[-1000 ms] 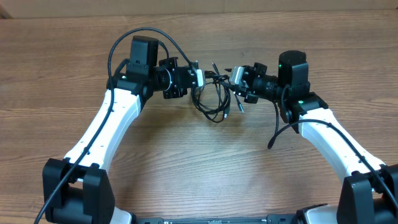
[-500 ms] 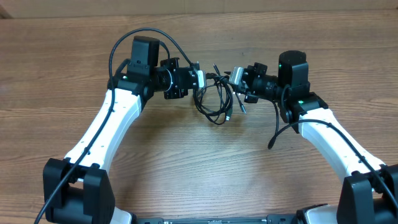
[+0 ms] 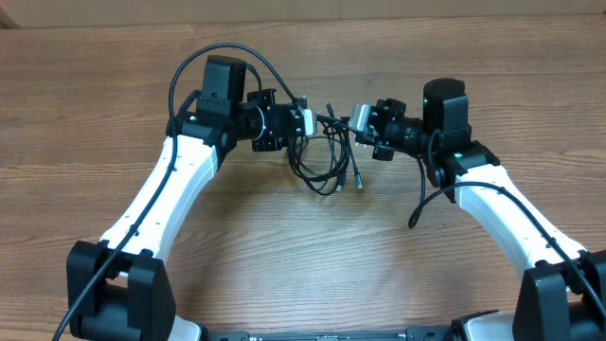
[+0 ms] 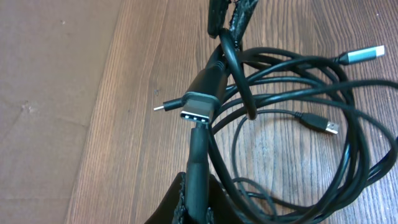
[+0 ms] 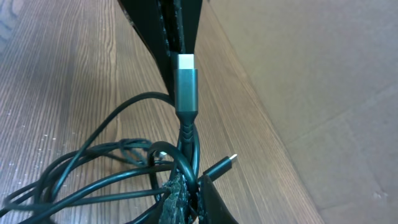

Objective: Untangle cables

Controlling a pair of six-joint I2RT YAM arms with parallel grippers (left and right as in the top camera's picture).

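Observation:
The cables (image 3: 322, 169) are a tangled bundle of thin black loops hanging between my two grippers, just above the wooden table (image 3: 303, 256). My left gripper (image 3: 308, 121) is shut on one thick strand, and a grey plug (image 4: 200, 111) points down towards it in the left wrist view. My right gripper (image 3: 355, 120) faces it from the other side and is shut on a cable loop (image 5: 186, 149) of the same bundle. In the right wrist view a small plug (image 5: 225, 164) sticks out beside my right gripper (image 5: 191, 184). Two loose plug ends (image 4: 365, 55) (image 4: 326, 126) lie over the wood.
A brown cardboard surface (image 3: 312, 9) runs along the table's far edge, close behind both grippers. Each arm's own thick black wire (image 3: 424, 194) curves beside its wrist.
My right gripper has shut on a loop of the bundle. The cable loops have swung slightly and hang a little wider between the grippers. The left gripper keeps its grip.

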